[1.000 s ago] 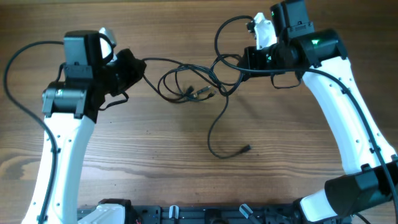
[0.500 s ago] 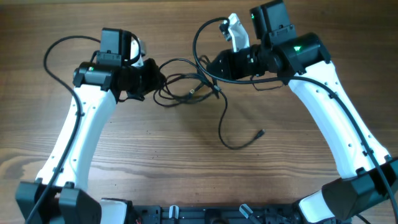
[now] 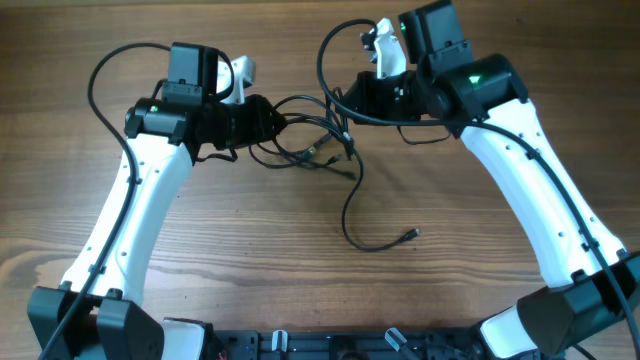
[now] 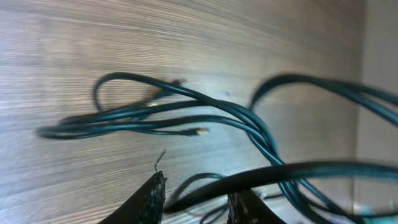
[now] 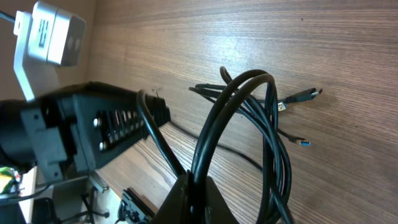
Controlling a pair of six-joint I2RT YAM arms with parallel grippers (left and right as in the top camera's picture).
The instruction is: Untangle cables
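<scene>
The cables [image 3: 310, 150] are being teased apart, pinched in the right tool [image 5: 189, 186], the left tool [image 4: 196, 198] standing parted; regripping a strand is probably being required.

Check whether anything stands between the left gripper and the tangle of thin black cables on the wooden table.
Nothing visible does. The left gripper sits right at the thin black cables, one strand crossing its parted fingers, no other object between. The right gripper is shut on a loop.

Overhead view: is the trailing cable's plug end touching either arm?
No, the plug end lies alone on the bare table, clear of both.
</scene>
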